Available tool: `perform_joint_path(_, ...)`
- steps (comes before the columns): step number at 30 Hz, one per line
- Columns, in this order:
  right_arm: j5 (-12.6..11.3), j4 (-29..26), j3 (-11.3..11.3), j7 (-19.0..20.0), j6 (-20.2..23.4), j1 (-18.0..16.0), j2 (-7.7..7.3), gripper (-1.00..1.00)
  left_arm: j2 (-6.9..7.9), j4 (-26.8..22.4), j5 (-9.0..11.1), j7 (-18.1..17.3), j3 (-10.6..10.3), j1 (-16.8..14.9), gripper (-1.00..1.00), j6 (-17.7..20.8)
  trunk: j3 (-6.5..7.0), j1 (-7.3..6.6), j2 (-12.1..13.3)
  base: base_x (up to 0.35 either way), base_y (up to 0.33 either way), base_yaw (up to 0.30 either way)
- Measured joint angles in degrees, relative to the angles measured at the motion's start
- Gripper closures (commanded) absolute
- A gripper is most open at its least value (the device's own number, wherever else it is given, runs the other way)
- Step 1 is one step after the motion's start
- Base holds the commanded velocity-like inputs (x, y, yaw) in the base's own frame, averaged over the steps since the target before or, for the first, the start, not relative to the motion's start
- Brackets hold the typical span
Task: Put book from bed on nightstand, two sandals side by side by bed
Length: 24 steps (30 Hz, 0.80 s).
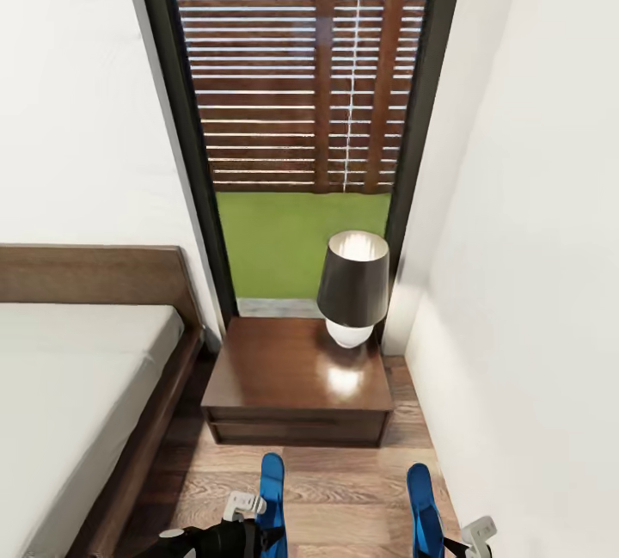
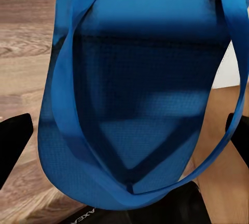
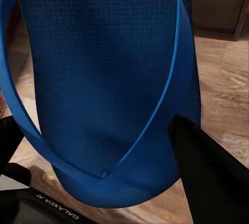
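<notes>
two blue sandals are held above the plank floor (image 1: 344, 489), one in each gripper: the left sandal (image 1: 272, 498) clamped in the left gripper (image 1: 249, 524), the right sandal (image 1: 423, 506) gripped by the right gripper (image 1: 468, 541). the bed (image 1: 77, 369) is seen at left, the nightstand (image 1: 297, 377) with a lamp (image 1: 353, 283) ahead, below the window (image 1: 301, 111).
</notes>
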Motion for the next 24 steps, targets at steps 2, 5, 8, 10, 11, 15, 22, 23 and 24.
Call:
perform_joint_path(2,0.0,0.0,0.0,0.0,0.0,0.0,0.00,1.00,0.00,0.0,0.0,0.0,0.0,0.0,1.00,0.0,0.00,0.00,0.0,0.004,0.002,0.271)
perform_joint_path(5,0.0,0.0,0.0,0.0,0.0,0.0,0.00,1.00,0.00,0.0,0.0,0.0,0.0,0.0,1.00,0.0,0.00,0.00,0.0,0.001,0.001,0.282)
perform_joint_path(8,0.0,0.0,0.0,0.0,0.0,0.0,0.00,1.00,0.00,0.0,0.0,0.0,0.0,0.0,1.00,0.0,0.00,0.00,0.0,0.000,0.000,0.286)
perform_joint_path(10,0.0,0.0,0.0,0.0,0.0,0.0,0.00,1.00,0.00,0.0,0.0,0.0,0.0,0.0,1.00,0.0,0.00,0.00,0.0,0.000,0.000,0.287)
perform_joint_path(11,0.0,0.0,0.0,0.0,0.0,0.0,0.00,1.00,0.00,0.0,0.0,0.0,0.0,0.0,1.00,0.0,0.00,0.00,0.0,0.000,0.000,0.287)
perform_joint_path(15,0.0,0.0,0.0,0.0,0.0,0.0,0.00,1.00,0.00,0.0,0.0,0.0,0.0,0.0,1.00,0.0,0.00,0.00,0.0,0.000,0.000,0.287)
perform_joint_path(22,0.0,0.0,0.0,0.0,0.0,0.0,0.00,1.00,0.00,0.0,0.0,0.0,0.0,0.0,1.00,0.0,0.00,0.00,0.0,0.000,0.000,0.287)
perform_joint_path(23,0.0,0.0,0.0,0.0,0.0,0.0,0.00,1.00,0.00,0.0,0.0,0.0,0.0,0.0,1.00,0.0,0.00,0.00,0.0,0.000,0.000,0.287)
perform_joint_path(24,0.0,0.0,0.0,0.0,0.0,0.0,0.00,1.00,0.00,0.0,0.0,0.0,0.0,0.0,1.00,0.0,0.00,0.00,0.0,0.000,0.000,0.287)
